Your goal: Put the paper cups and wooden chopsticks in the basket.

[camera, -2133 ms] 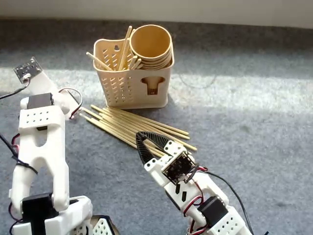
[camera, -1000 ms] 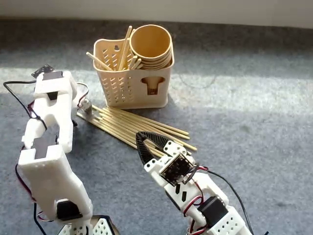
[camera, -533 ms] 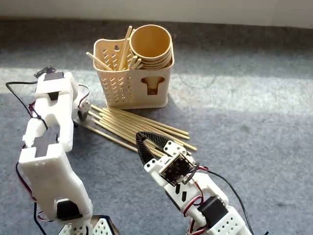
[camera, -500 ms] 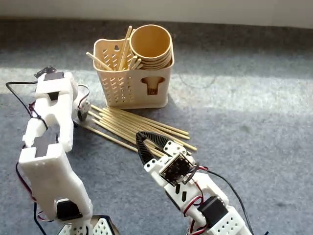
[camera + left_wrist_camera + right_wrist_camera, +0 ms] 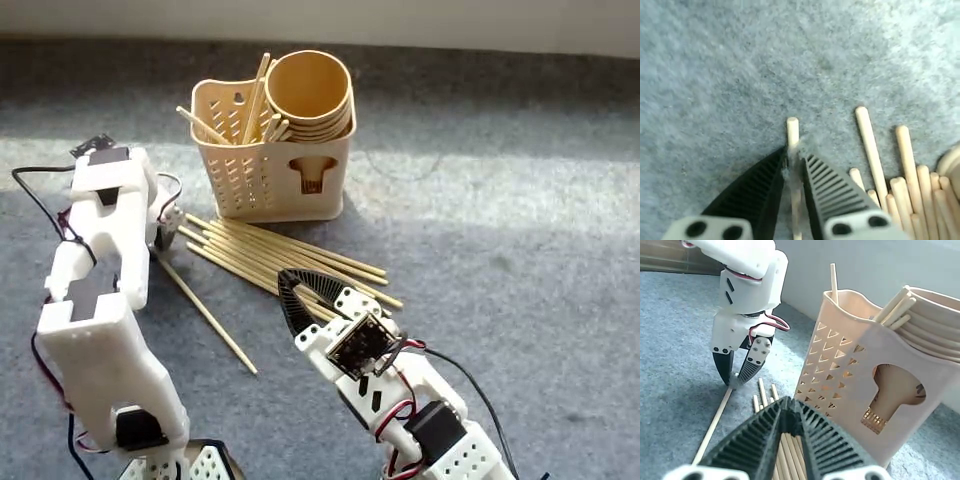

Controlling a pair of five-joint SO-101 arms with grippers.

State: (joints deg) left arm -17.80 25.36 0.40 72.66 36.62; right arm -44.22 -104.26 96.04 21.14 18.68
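At the basket's eight o'clock, one chopstick is being pinched by its tip in the left claw, likely to pivot free.

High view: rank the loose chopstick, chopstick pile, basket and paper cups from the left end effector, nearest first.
1. Loose chopstick, clamped in the left end effector.
2. Chopstick pile, right beside it.
3. Basket, behind the pile.
4. Paper cups, in the basket's farther compartment.
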